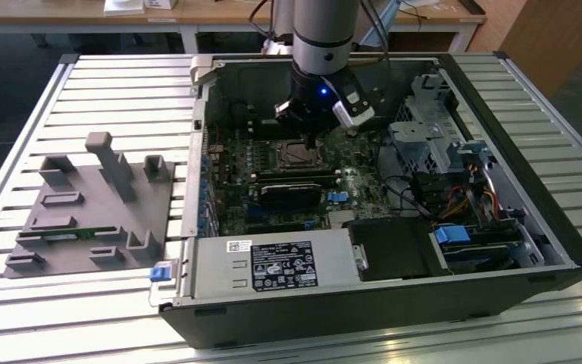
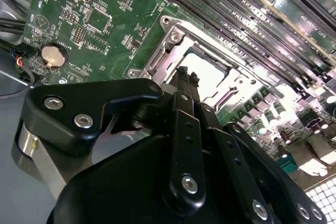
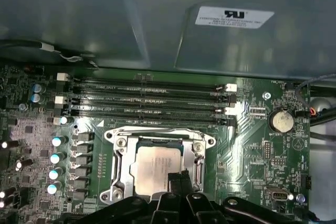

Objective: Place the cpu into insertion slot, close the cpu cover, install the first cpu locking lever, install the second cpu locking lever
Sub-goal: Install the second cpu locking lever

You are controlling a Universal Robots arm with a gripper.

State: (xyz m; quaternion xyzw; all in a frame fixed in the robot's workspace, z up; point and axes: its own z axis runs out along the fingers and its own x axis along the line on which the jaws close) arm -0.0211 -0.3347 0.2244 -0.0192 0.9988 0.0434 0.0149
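Note:
The cpu [image 3: 152,167] lies in the insertion slot [image 1: 296,155] on the green motherboard, its pale metal face up; it also shows in the second wrist view [image 2: 209,76]. The silver cpu cover [image 3: 121,160] lies flat as a frame around the chip, and its frame shows again in the second wrist view [image 2: 167,56]. My gripper [image 3: 177,178] hangs just above one edge of the chip, its two thin black fingertips [image 2: 182,73] pressed together with nothing between them. In the exterior view my gripper [image 1: 312,139] reaches down into the open computer case, right over the socket.
Several long black memory slots [image 3: 152,98] run beside the socket, with a coin battery [image 3: 281,121] nearby. The case walls [image 1: 202,114], a power supply [image 1: 270,265] and a drive cage [image 1: 442,129] hem in the board. A grey fixture [image 1: 89,208] stands at the exterior view's left.

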